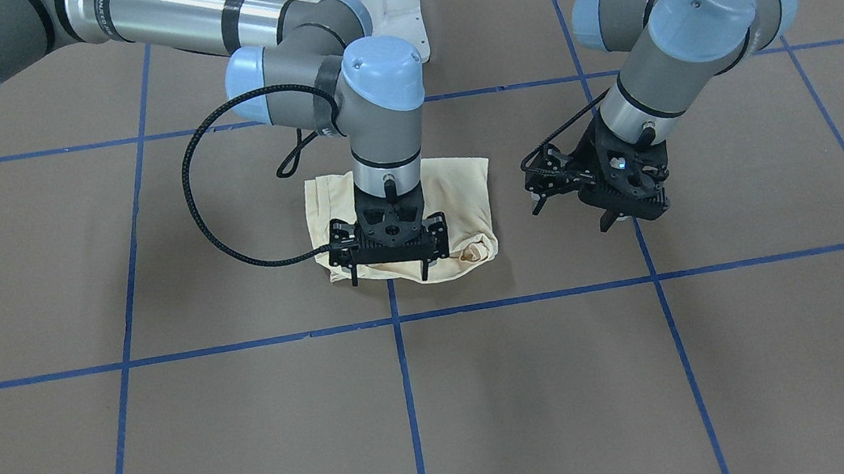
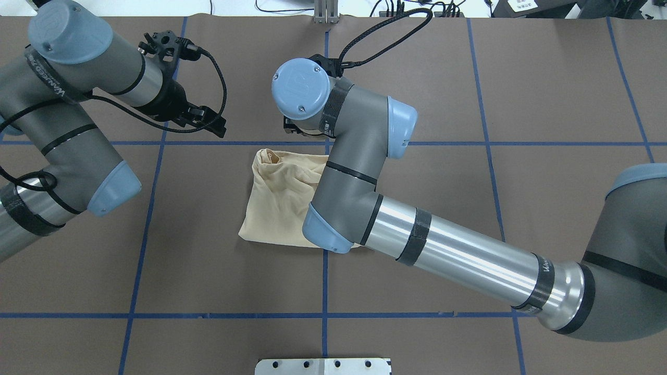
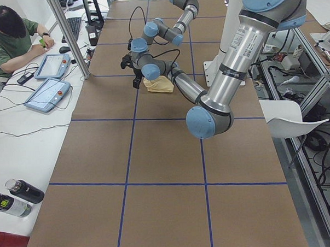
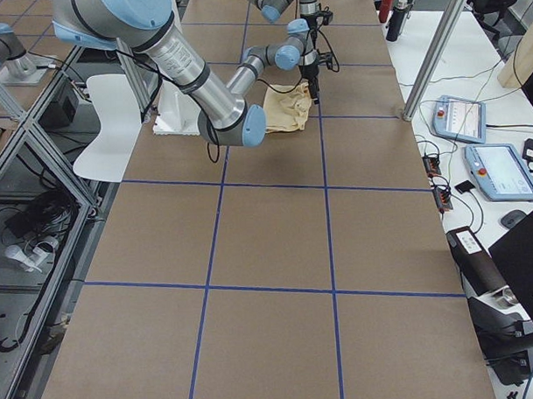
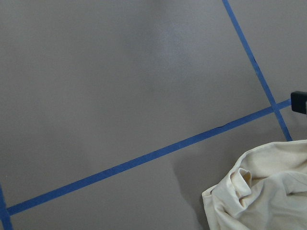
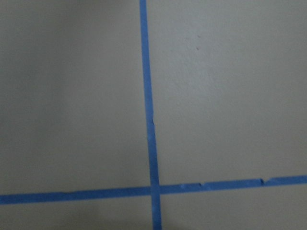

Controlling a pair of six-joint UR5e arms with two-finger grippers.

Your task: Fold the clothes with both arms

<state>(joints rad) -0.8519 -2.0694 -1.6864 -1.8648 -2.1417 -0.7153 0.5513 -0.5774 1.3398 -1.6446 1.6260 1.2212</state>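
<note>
The cream T-shirt [image 1: 457, 191] lay folded on the tabletop [image 1: 251, 423], the right claw [image 1: 390, 277] spread wide over its edge and the left claw [image 1: 571, 219] wide and empty beside it.

Even, diffuse light falls from above. The right arm [image 1: 380, 104] casts a soft, broad shadow on the table [image 1: 26, 265], darkest beside the shirt [image 1: 465, 190]. Glare streaks run along its silver tube [image 2: 469, 255]. The overhead view's top edge is blown out white. The left wrist view is sharp, with a pale bright patch near the top. The right wrist view is dim and greenish, its tape [image 6: 148, 96] soft-edged.
</note>
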